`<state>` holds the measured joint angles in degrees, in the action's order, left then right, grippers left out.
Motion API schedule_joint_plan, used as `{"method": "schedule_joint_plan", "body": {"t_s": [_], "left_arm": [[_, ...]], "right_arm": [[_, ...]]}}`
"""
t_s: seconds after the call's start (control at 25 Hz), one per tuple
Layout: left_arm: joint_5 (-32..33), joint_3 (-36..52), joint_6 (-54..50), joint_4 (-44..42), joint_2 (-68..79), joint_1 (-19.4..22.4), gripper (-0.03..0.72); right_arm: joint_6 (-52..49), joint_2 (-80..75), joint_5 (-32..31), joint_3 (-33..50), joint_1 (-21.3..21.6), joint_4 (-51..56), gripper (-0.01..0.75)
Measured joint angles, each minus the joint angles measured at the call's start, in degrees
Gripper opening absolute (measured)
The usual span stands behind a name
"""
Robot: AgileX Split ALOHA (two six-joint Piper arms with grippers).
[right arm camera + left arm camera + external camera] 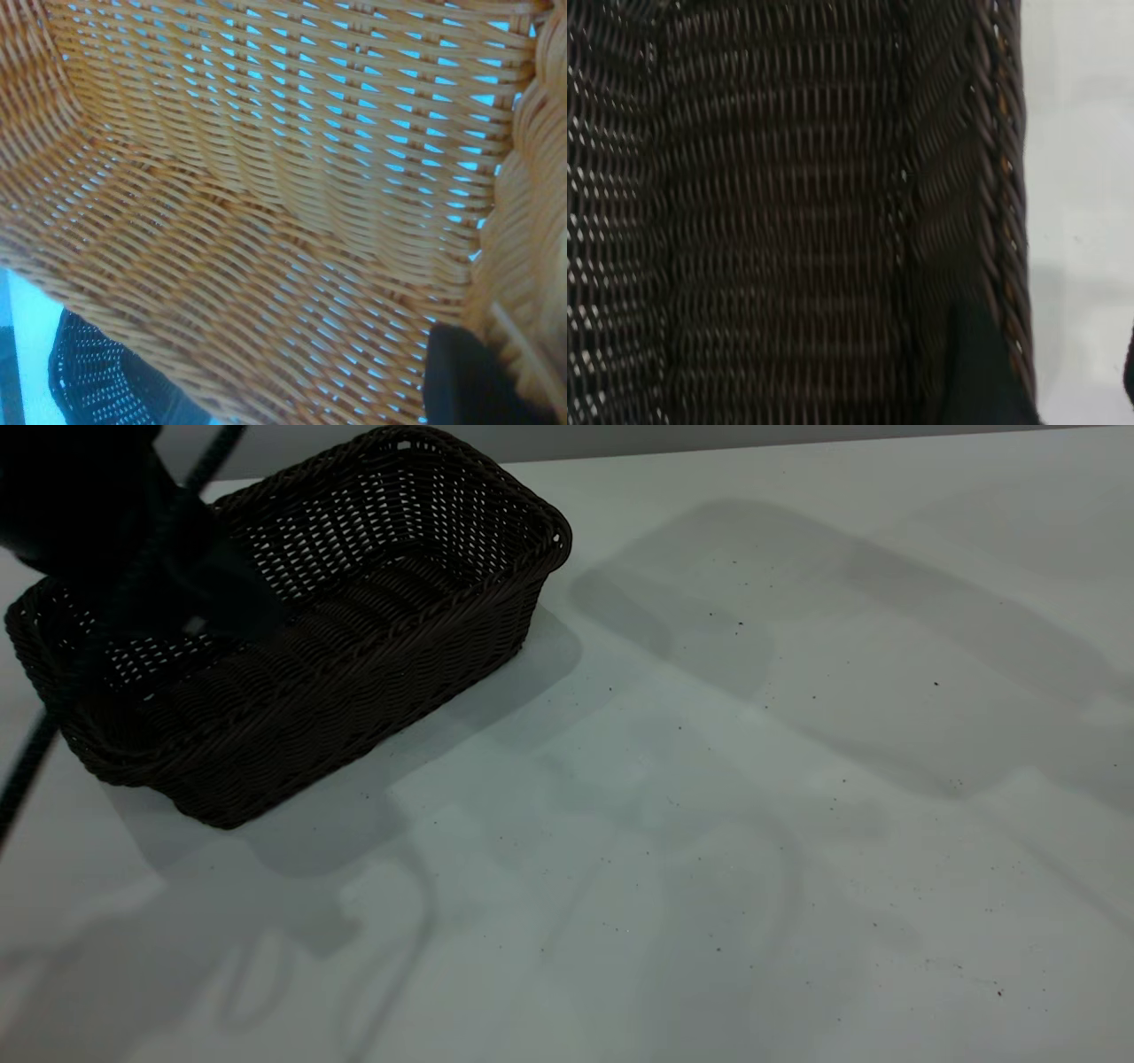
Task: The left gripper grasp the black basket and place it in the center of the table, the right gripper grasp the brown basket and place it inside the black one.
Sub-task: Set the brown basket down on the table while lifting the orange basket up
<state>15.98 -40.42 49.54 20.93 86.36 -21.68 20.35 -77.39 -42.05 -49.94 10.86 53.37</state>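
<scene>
The black basket (354, 620) is sat on the table (753, 824), off toward the exterior view's upper left, with one long side angled toward the middle of the tabletop. Nothing is seen inside it except the left gripper (190, 615), which is reached down over the basket's left end as a dark blurry bulk, so what its fingers are doing can't be told from there. In the left wrist view the basket (788, 221) fills nearly everything, and one dark finger (979, 372) is shown just inside the braided rim, right against the wall; the other finger is only hinted at beyond the rim, so whether the rim is actually pinched can't be told. A black cable (27, 762) is draped from the arm down past the basket's left corner.

Right of the black basket, the table is wide open all the way across, only shadows and tiny specks are seen there.

The brown basket (266, 221) is only seen in the right wrist view, very close up and tilted, nothing in it. Through and under its weave, the black basket (97, 381) is glimpsed at a distance. One dark finger (469, 381) of the right gripper is pressed against the inside by the brown rim, but the grip itself is not shown clearly.
</scene>
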Motion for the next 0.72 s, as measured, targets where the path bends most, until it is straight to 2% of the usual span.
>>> {"method": "schedule_joint_plan", "body": {"t_s": [0.24, 0.72], "left_arm": [[-4.7, -0.1, 0.0, 0.0, 4.1, -2.4, 0.470], [-13.5, -0.2, 0.0, -0.2, 13.1, -3.2, 0.482]], "right_arm": [[0.5, 0.0, 0.5, 0.0, 0.0, 0.1, 0.118], [1.2, -0.1, 0.9, 0.0, 0.0, 0.3, 0.118]]}}
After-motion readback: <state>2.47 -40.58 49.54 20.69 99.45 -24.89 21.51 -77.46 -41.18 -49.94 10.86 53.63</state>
